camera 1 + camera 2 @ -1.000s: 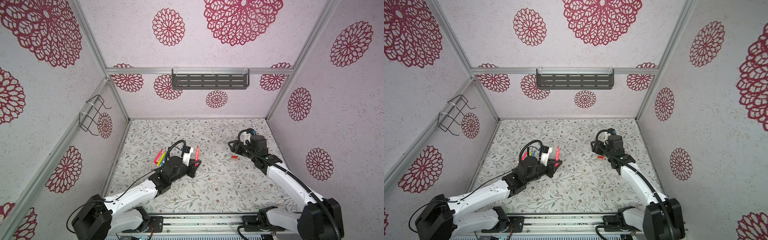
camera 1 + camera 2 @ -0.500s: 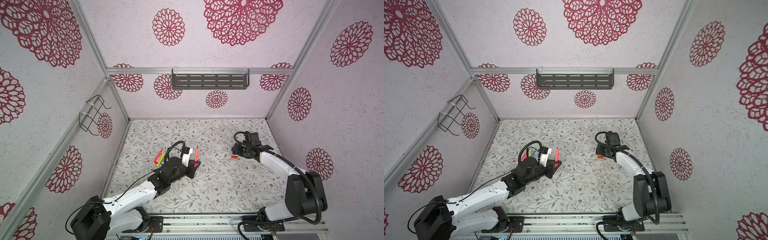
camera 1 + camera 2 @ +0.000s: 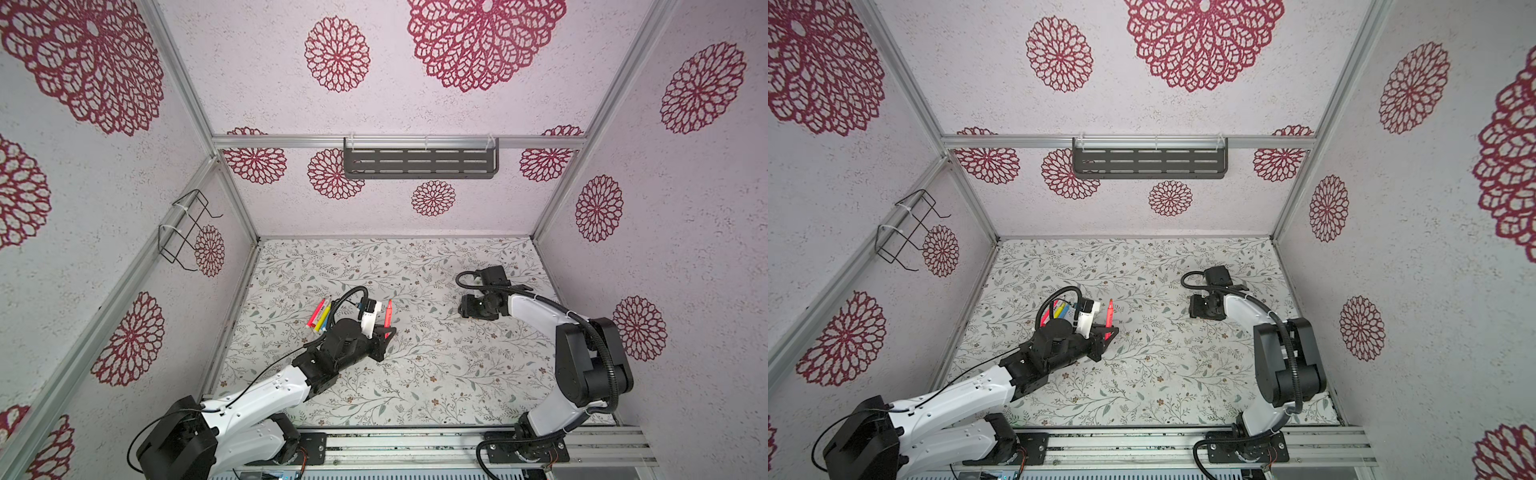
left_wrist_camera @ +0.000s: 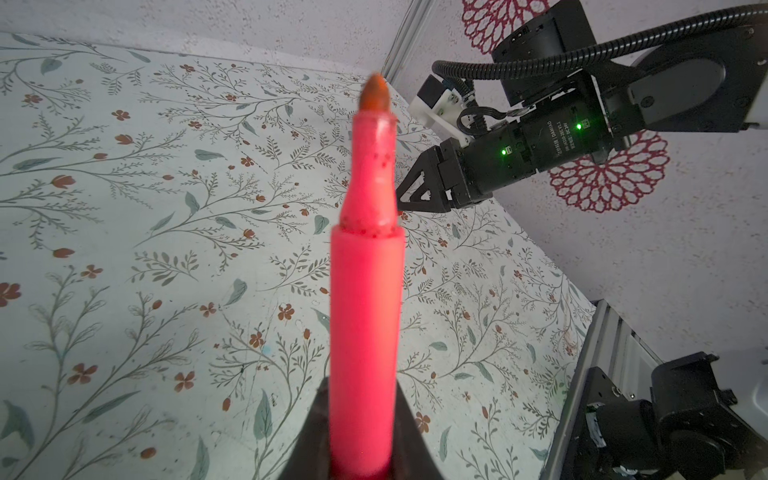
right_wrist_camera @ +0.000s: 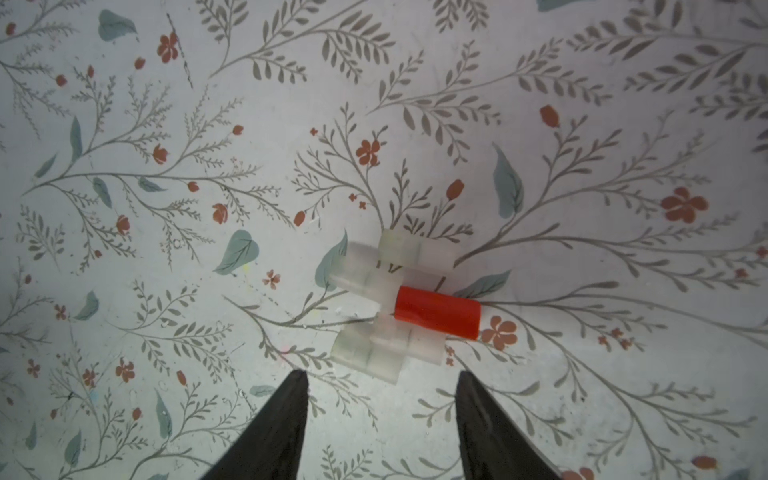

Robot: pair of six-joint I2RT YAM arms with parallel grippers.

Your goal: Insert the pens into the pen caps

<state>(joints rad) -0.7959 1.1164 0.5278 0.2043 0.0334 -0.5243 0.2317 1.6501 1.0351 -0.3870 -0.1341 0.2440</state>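
Quick status from my end. The worktop [image 3: 415,374] is boxed in by walls on three sides, with the mounting rail [image 3: 415,440] along the front. The whole middle stretch between the two arms is bare, so there's loads of room to bring things together there.

The left arm [image 3: 266,390] sits left of centre, well clear of its wall. The right arm [image 3: 536,307] is folded in closer to the right wall, so I'd swing that one inward, not out.

Progress-wise, I'd call it barely started, since I can't see a pen and cap joined anywhere. The left jaws are pinched tight on the red pen [image 4: 365,311], which sticks up out of them with its nib bare. The other pens [image 3: 320,316] lie in a tight bunch just behind the left wrist. They're too small for me to tell whether any of them is capped.

The pen caps [image 5: 390,299] are over on the right side, hidden under the wrist in both top views. In the right wrist view they're one little heap, all touching, with the red cap [image 5: 437,311] wedged among the pale ones [image 5: 365,266].

The right jaws are spread with nothing between them, tips just short of the heap. My guess is that grabbing only the red one without scattering its neighbours is the fiddly bit.
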